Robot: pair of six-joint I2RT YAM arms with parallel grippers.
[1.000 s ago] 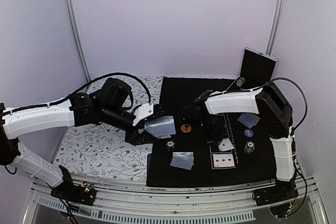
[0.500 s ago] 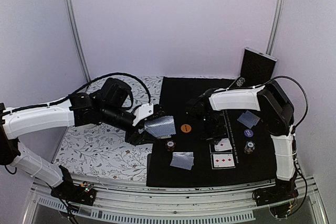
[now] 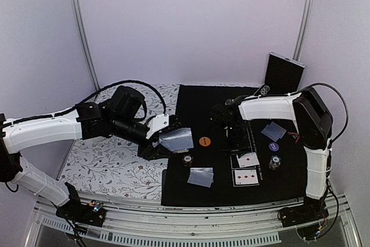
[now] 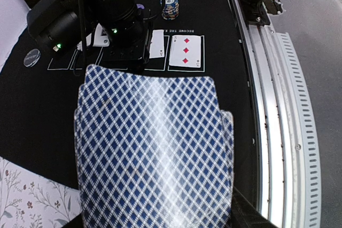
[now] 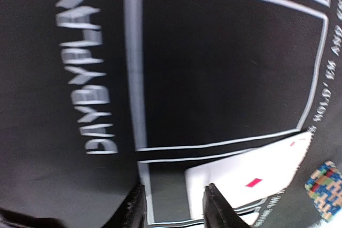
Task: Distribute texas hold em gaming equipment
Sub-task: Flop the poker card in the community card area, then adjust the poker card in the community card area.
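My left gripper (image 3: 166, 141) is shut on a deck of blue-diamond-backed playing cards (image 3: 176, 139), held at the left edge of the black mat; the deck (image 4: 152, 148) hides its jaws in the left wrist view. My right gripper (image 3: 236, 138) hovers over the mat's printed boxes, open and empty (image 5: 175, 209). Just below it lie two face-up cards (image 3: 249, 159) (image 3: 246, 177); the nearer one (image 5: 251, 180) sits beside the right finger. Face-down cards (image 3: 201, 176) (image 3: 273, 132), an orange button (image 3: 204, 141), a purple disc (image 3: 273, 147) and two chip stacks (image 3: 188, 159) (image 3: 274, 163) rest on the mat.
The black mat (image 3: 196, 102) covers the table's right half, with a floral cloth (image 3: 110, 166) to its left. A black case (image 3: 283, 73) stands upright at the back right. A metal rail (image 4: 278, 105) runs along the near edge.
My right gripper has opened, let go of the face-up card and moved back and to the right; the card now lies on the mat. The left arm has not moved.
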